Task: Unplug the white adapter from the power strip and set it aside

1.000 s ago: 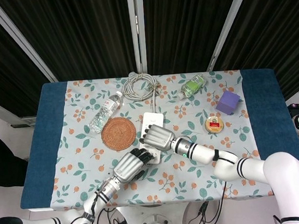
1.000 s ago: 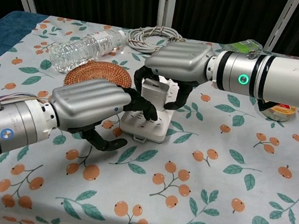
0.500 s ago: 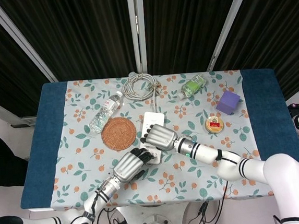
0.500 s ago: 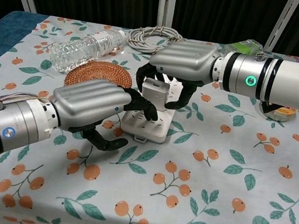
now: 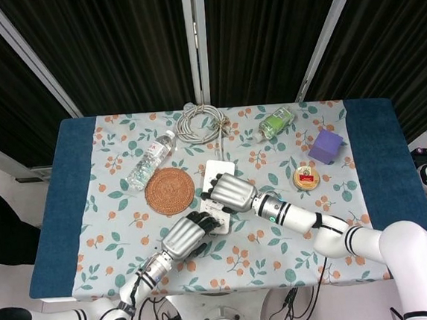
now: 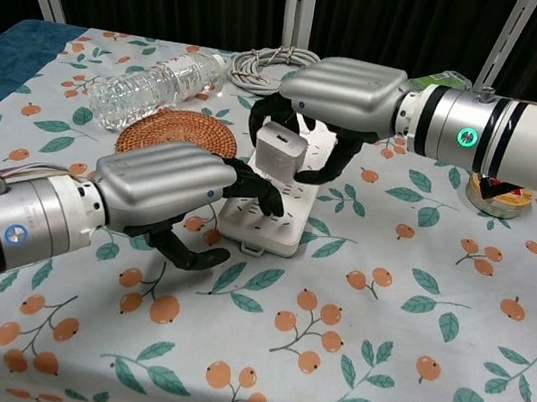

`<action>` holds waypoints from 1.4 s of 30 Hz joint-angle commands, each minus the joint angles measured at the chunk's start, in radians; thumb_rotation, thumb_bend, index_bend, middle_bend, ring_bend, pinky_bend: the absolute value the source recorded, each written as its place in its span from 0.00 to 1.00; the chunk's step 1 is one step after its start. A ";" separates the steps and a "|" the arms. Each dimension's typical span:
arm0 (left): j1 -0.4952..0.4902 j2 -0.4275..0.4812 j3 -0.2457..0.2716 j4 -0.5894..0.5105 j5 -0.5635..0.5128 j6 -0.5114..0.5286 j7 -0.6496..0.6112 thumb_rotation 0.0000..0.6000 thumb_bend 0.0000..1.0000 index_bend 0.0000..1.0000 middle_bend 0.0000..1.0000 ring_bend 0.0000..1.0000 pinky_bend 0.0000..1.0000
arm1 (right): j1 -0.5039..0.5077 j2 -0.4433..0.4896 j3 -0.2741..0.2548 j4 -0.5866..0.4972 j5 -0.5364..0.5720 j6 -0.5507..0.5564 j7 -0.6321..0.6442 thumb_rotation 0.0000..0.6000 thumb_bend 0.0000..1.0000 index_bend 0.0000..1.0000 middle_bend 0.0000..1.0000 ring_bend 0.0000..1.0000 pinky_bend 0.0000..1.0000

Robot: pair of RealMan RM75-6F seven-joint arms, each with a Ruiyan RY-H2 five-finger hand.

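The white adapter [image 6: 281, 153] is a small block with a grey top, pinched in the dark fingers of my right hand [image 6: 340, 95]. It hangs tilted just above the far half of the white power strip [image 6: 267, 223]; its prongs are hidden. My left hand [image 6: 163, 195] rests its curled fingers on the strip's near left end. In the head view my right hand [image 5: 231, 193] covers the adapter, and only the strip's far end [image 5: 217, 169] and part of its near end show. My left hand [image 5: 183, 237] lies just below it.
A woven coaster [image 5: 169, 191] and a clear water bottle [image 5: 148, 160] lie left of the strip. A coiled cable [image 5: 200, 122] lies behind it. A green bottle [image 5: 274, 122], a purple cube [image 5: 324, 146] and a small tin [image 5: 305, 176] are to the right.
My right hand has risen and drawn back a little, lifting the adapter up off the strip. My left hand has stayed on the strip.
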 commanded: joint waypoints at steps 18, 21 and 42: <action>0.047 0.147 -0.030 -0.200 0.082 0.190 0.010 1.00 0.38 0.23 0.26 0.17 0.27 | -0.139 0.296 0.008 -0.321 0.263 -0.139 -0.103 1.00 0.39 0.49 0.45 0.26 0.32; 0.068 0.177 -0.037 -0.223 0.086 0.231 0.013 1.00 0.38 0.23 0.26 0.17 0.27 | -0.138 0.291 0.009 -0.331 0.302 -0.185 -0.130 1.00 0.31 0.21 0.31 0.17 0.25; 0.382 0.551 -0.040 -0.190 -0.122 0.483 -0.215 1.00 0.19 0.18 0.20 0.10 0.07 | -0.550 0.559 -0.034 -0.567 0.298 0.325 -0.138 1.00 0.21 0.00 0.07 0.00 0.11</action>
